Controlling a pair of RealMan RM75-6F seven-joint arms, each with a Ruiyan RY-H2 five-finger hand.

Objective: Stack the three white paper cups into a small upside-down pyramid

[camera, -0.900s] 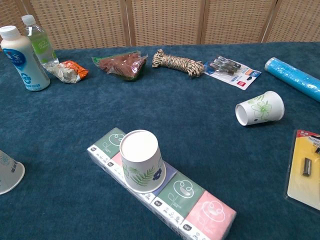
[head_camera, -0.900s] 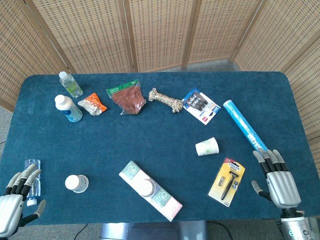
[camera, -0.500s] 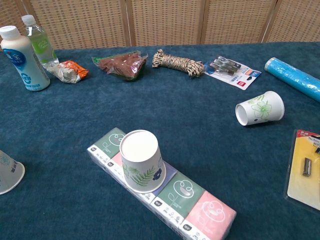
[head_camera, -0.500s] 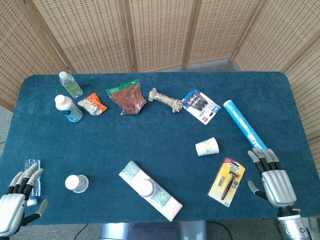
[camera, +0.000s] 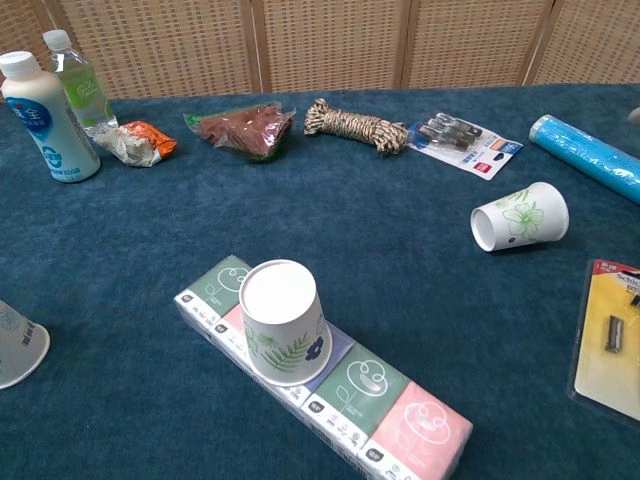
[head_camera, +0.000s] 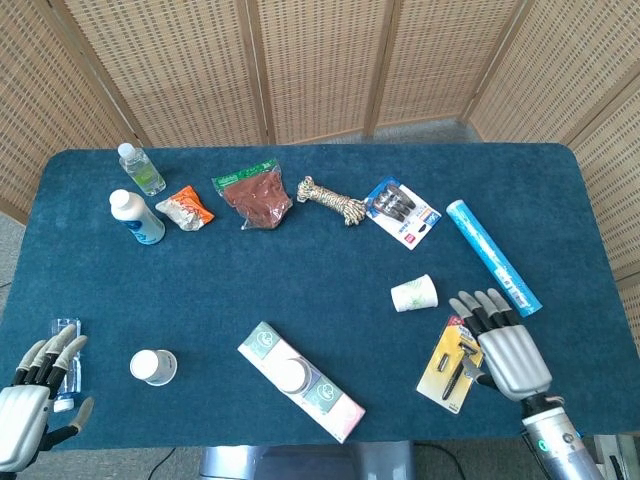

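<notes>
Since the earlier frame the right hand (head_camera: 503,345) has slid left over the razor pack (head_camera: 450,362), fingers spread, holding nothing. Left hand (head_camera: 30,400) stays open too. Relative to the tissue pack (camera: 330,385): one inverted cup (camera: 283,322) on it, a second cup (camera: 15,343) left, a tipped cup (camera: 520,215) upper right.

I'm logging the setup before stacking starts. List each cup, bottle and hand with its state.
Cup on its side: tipped over, mouth facing right.
Cup on the tissue pack: upside down.
Cup at the left: upside down on the table.
White bottle: upright, capped.
Clear bottle: upright, capped.
Left hand: open, empty.
Right hand: open, above the razor pack.
</notes>
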